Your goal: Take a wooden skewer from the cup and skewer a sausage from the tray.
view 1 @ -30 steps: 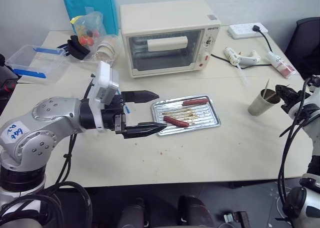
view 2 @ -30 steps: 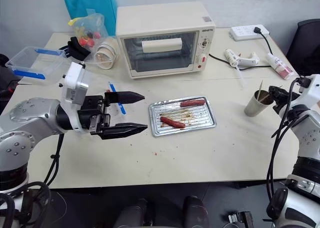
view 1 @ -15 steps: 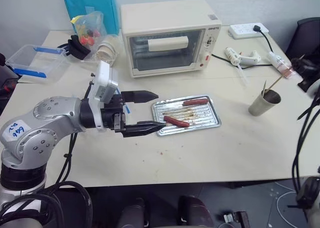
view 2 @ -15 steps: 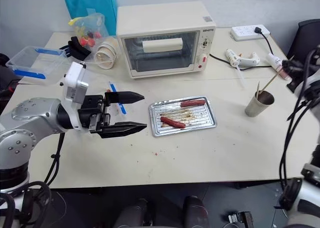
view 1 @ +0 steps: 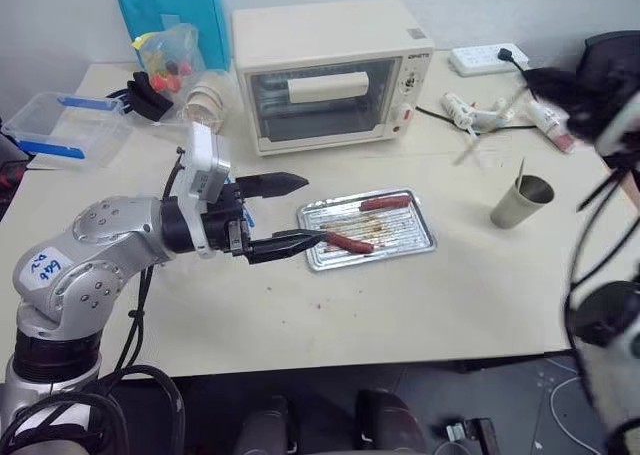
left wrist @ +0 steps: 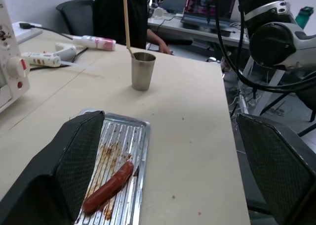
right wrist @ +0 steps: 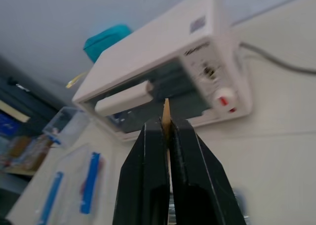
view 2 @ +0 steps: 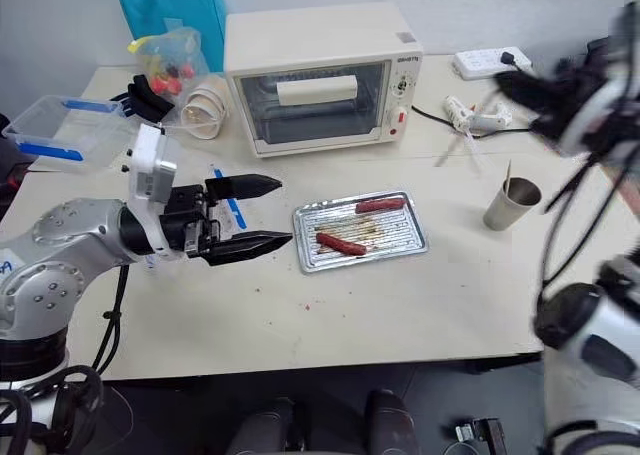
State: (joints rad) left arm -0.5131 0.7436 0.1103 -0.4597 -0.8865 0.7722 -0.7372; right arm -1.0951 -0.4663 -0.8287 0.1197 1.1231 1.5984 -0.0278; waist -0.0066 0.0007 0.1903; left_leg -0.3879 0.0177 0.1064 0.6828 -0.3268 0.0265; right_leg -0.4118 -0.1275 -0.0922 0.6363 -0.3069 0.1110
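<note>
While the left arm reaches level across the table (view 1: 330,315) from the left side, its left gripper (view 1: 288,215) hangs just at the left end of the tray (view 1: 425,237), fingers spread wide with nothing between them. On the tray lie two sausages: the darker sausage (view 1: 351,242) at the near-left, its long axis running left-right with a slight tilt, and a lighter sausage (view 1: 386,202) along the far rim. One oven (view 1: 325,70) stands behind the tray. Right of the tray stands one cup (view 1: 520,201), upright, with a stick standing in it. Further right, the right arm is raised above the table's far right corner, blurred; the right gripper (right wrist: 165,131) is clenched on the wooden skewer (right wrist: 166,111), whose pale tip sticks out well past the fingertips, pointing toward the oven.
</note>
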